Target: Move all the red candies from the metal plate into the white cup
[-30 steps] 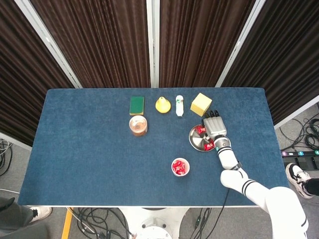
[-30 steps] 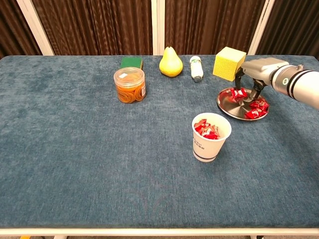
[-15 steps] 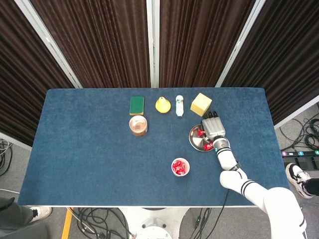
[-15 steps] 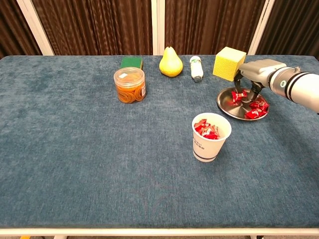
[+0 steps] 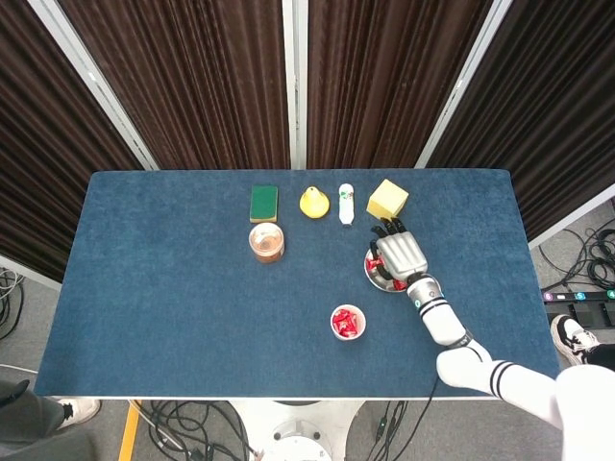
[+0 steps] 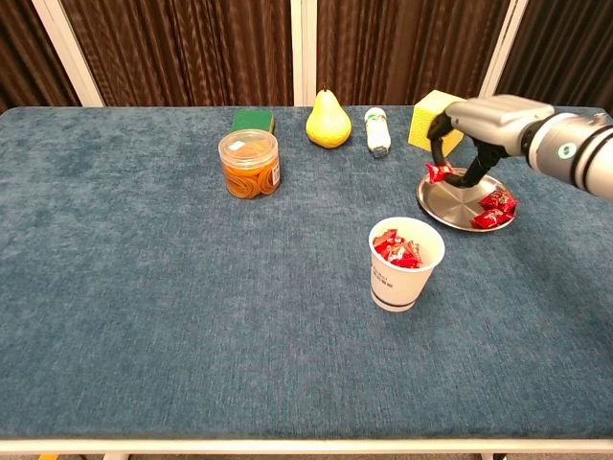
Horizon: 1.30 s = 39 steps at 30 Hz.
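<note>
The right hand [image 6: 469,134] pinches one red candy [image 6: 439,172] above the metal plate [image 6: 450,206]; carry it steadily toward seven o'clock, over the white cup [image 6: 405,264].

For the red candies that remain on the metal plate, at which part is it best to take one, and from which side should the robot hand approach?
Probably from above: the two red candies lie flat at the near right of the shallow metal plate, so a side approach would meet the rim. Pinch one across its crinkled wrapper, taking the upper candy first, since they lie close together. The right robot hand already holds a candy.
</note>
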Tool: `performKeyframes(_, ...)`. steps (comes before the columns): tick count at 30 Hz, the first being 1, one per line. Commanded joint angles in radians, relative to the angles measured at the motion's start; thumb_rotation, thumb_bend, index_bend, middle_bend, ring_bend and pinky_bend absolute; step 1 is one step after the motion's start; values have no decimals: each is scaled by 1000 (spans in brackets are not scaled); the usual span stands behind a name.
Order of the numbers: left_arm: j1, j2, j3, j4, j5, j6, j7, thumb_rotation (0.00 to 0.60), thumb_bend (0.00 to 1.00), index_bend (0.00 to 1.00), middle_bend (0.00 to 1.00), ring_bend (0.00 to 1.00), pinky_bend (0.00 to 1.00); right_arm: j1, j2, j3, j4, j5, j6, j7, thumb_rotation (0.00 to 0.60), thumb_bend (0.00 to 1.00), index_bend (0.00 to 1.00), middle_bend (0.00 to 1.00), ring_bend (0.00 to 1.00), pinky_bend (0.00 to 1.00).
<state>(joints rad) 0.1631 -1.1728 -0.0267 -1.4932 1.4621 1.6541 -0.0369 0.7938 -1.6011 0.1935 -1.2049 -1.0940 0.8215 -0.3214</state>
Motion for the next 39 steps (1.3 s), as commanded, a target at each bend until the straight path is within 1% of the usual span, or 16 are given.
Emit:
performKeyframes(1, 0, 2, 0, -5, 2, 2, 4, 600, 69, 176, 110, 84, 147, -70, 167, -44, -271, -171, 115, 97, 600, 332, 559, 165, 0, 0)
performKeyframes(3, -1, 4, 0, -10, 5, 4, 8, 600, 70, 176, 110, 84, 147, -84, 201, -68, -331, -233, 136, 124, 600, 332, 558, 165, 0, 0)
performKeyframes(7, -1, 7, 2, -19, 12, 8, 15, 600, 70, 176, 110, 84, 147, -93, 222, -112, -386, -323, 148, 156, 600, 331, 557, 160, 0, 0)
performKeyframes(11, 4, 10, 3, -24, 10, 14, 18, 600, 70, 176, 110, 84, 147, -97, 217, -140, -396, -370, 154, 152, 600, 331, 544, 152, 0, 0)
performKeyframes(17, 6, 8, 5, -24, 10, 14, 18, 600, 69, 176, 110, 84, 147, -95, 196, -164, -385, -384, 131, 129, 600, 330, 487, 135, 0, 0)
performKeyframes(23, 6, 7, 4, -19, 8, 13, 14, 600, 70, 176, 110, 84, 147, -96, 192, -166, -386, -375, 121, 105, 600, 327, 373, 119, 0, 0)
performKeyframes(25, 6, 6, 4, -17, 8, 13, 11, 600, 70, 176, 110, 84, 147, -100, 199, -161, -393, -372, 130, 106, 600, 327, 358, 118, 0, 0)
performKeyframes(29, 7, 4, 5, -12, 9, 13, 7, 600, 69, 176, 110, 84, 147, -125, 230, -132, -397, -354, 188, 116, 600, 327, 357, 118, 0, 0)
performKeyframes(33, 4, 1, 4, -6, 8, 8, 1, 600, 70, 176, 110, 84, 147, -154, 265, -109, -366, -296, 217, 114, 600, 327, 379, 126, 0, 0)
performKeyframes(36, 0, -2, 3, -4, 11, 4, 0, 600, 70, 176, 110, 84, 147, -164, 270, -106, -315, -241, 199, 90, 600, 327, 414, 133, 0, 0)
performKeyframes(39, -3, -6, 3, -3, 14, 2, 1, 600, 70, 176, 110, 84, 147, -162, 250, -102, -256, -181, 158, 75, 600, 327, 417, 132, 0, 0)
